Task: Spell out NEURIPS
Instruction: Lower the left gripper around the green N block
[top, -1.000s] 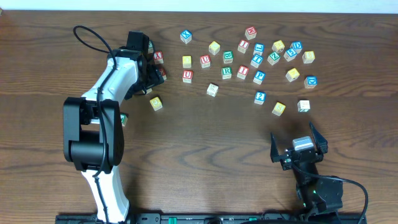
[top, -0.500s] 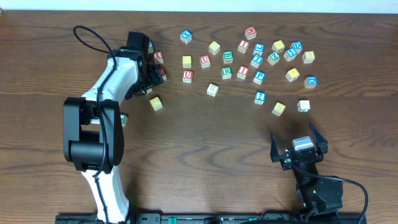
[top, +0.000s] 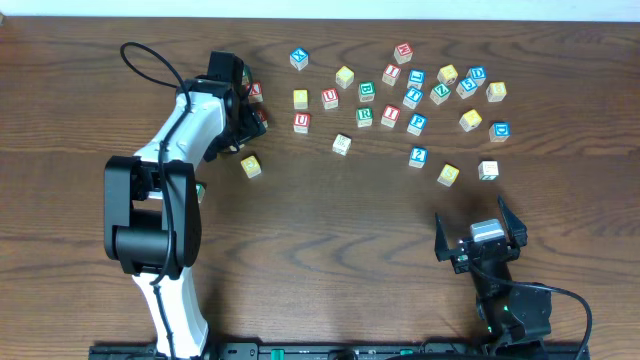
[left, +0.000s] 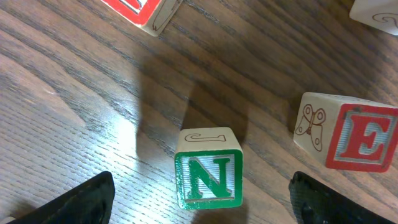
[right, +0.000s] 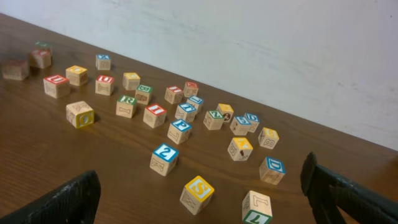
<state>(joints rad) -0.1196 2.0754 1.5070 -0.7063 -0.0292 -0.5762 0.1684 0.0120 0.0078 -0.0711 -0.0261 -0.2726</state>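
1. Your left fingers (left: 74, 202) are spread wide and released, gripping nothing.
2. The green N cube (left: 208, 177) sits upright on the desk (left: 74, 112) between those fingers, with a clear gap to each.
3. The red E cube (left: 351, 140) lies just beyond the right-hand finger, apart from the N cube.
4. Your right fingers (right: 68, 199) are also released, with nothing between them.
5. The yellow S cube (right: 198, 193) rests on the desk just ahead of the right fingers, midway between the two.

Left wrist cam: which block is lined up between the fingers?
The green N cube, centred between the open fingers. The red E cube sits off by the right edge of that view.
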